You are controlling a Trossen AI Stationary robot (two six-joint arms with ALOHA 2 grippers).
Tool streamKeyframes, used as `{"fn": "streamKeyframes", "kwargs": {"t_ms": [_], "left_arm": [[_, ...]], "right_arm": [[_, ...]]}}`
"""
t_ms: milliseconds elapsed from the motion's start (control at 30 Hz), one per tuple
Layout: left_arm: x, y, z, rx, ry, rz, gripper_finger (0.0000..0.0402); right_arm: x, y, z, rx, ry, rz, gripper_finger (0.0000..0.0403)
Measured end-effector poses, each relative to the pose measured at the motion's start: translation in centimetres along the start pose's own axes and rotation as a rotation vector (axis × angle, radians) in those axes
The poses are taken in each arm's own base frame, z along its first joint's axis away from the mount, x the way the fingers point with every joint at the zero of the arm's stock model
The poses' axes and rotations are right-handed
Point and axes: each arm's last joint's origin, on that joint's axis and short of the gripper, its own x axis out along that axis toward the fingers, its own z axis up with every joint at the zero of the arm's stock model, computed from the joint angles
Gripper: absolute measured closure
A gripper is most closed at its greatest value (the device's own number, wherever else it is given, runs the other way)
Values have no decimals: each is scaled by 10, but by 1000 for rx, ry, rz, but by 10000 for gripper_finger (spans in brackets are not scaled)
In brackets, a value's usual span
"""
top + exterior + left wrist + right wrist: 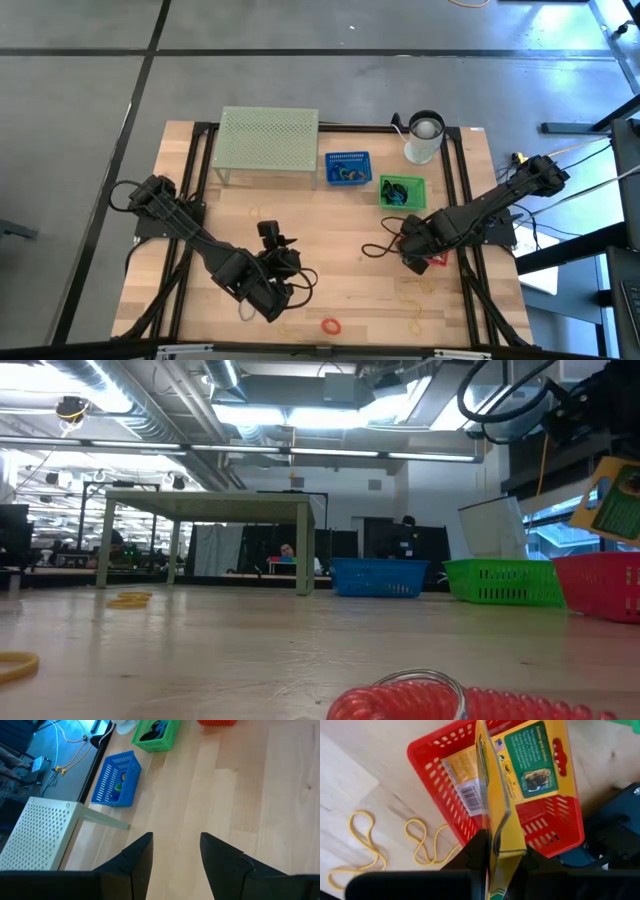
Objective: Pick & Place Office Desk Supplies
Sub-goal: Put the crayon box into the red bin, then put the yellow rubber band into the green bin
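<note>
Yellow card box over the red basket

The right gripper point(501, 851) pinches a yellow box point(520, 775) above another, barcode and unreadable green label showing, in the red basket point(440, 780); the left gripper point(176, 855) hangs open, empty.

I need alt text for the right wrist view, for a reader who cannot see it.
The right tool is shut on a yellow card box, holding it on edge above a red basket that holds another yellow box. Yellow rubber bands lie on the wooden table beside the basket.
</note>
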Motion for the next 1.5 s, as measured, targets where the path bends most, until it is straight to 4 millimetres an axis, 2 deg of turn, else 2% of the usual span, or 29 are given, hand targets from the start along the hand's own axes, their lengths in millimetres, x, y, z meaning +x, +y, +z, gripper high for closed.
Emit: {"fn": "streamKeyframes", "kwargs": {"t_ms": [167,633,1200,1333,1500], "left_arm": [[0,0,0,0,0,0,245],[-1,-1,0,3,3,-6,245],[-1,0,-2,17,13,1,245],[-1,1,-2,23,12,9,245],[2,3,-1,18,16,15,245]], "right_arm": [[1,0,1,3,-27,-16,364],[16,11,6,-52,39,-82,361],[16,11,6,-67,33,-87,234],[15,6,4,-88,63,-131,218],[0,3,1,-61,85,-187,219]]}}
